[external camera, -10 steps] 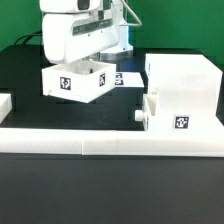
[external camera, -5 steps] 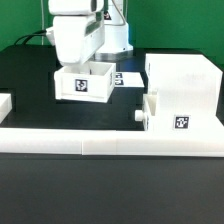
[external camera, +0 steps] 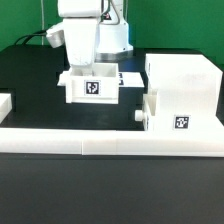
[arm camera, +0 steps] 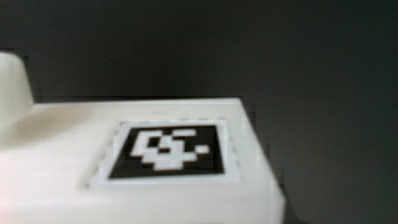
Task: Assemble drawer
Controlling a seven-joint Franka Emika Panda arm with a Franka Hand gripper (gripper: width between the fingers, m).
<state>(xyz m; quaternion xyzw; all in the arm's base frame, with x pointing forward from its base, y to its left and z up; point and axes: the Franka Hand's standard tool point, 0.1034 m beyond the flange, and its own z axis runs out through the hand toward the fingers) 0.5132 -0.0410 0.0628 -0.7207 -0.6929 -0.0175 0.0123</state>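
Observation:
My gripper (external camera: 84, 66) reaches down into a small white open-top tray (external camera: 75, 92) with a square tag (external camera: 94, 88) on its front, and is shut on its wall. The fingertips are hidden inside the tray. The tray is at the middle of the black table, to the exterior view's left of the tall white housing (external camera: 185, 80). A second tray (external camera: 165, 115) with a small knob (external camera: 140, 116) and a tag sits partly inside the housing. In the blurred wrist view, a white tray face (arm camera: 178, 205) with its tag (arm camera: 166, 150) takes up the lower left of the picture.
Long low white border bars (external camera: 110, 137) run along the front, with a short one at the exterior view's left edge (external camera: 5, 103). The marker board (external camera: 127, 78) lies flat behind the held tray. The arm's white base (external camera: 115, 35) stands at the back.
My gripper has turned the tray almost in place, so its tagged face points more squarely forward.

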